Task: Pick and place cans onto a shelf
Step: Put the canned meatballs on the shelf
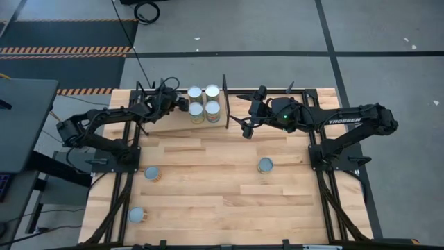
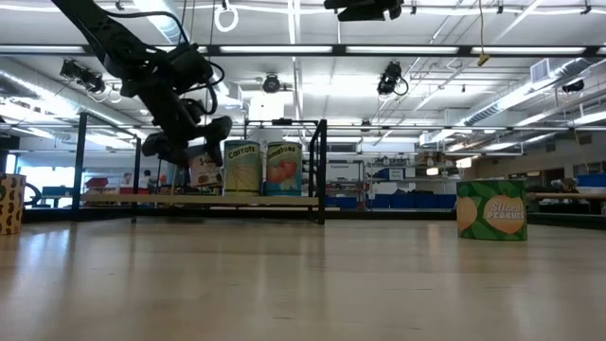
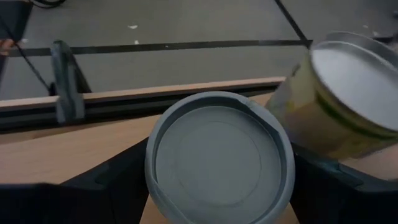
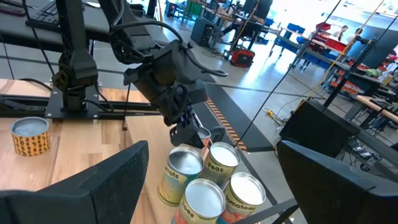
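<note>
High view: my left tool (image 1: 182, 103) sits at eleven o'clock on the counter (image 1: 208, 194), at the left edge of the shelf (image 1: 166, 123), closed round a can (image 1: 186, 104) beside four cans (image 1: 205, 103) clustered against the black divider (image 1: 224, 101); my right tool (image 1: 244, 118) hangs spread wide and empty on the divider's other side, at about one o'clock; three more cans stand loose on the counter, one (image 1: 266, 165) toward four o'clock, one (image 1: 151, 173) toward eight o'clock, one (image 1: 136, 214) toward seven o'clock.
Low view: my left tool (image 2: 185, 142) is just above the shelf (image 2: 227, 201); cans labelled Carrots (image 2: 241, 168) and Tomatoes (image 2: 283, 168) stand upright there; a green can (image 2: 491, 208) stands apart at three o'clock.
Left wrist view: a silver can top (image 3: 219, 158) fills the space between my fingers (image 3: 109, 186), with another can (image 3: 348, 93) tilted close beside it.
Right wrist view: my own fingers (image 4: 102, 183) stand wide apart; beyond them the left tool (image 4: 198, 132) meets the cluster of cans (image 4: 211, 180).
</note>
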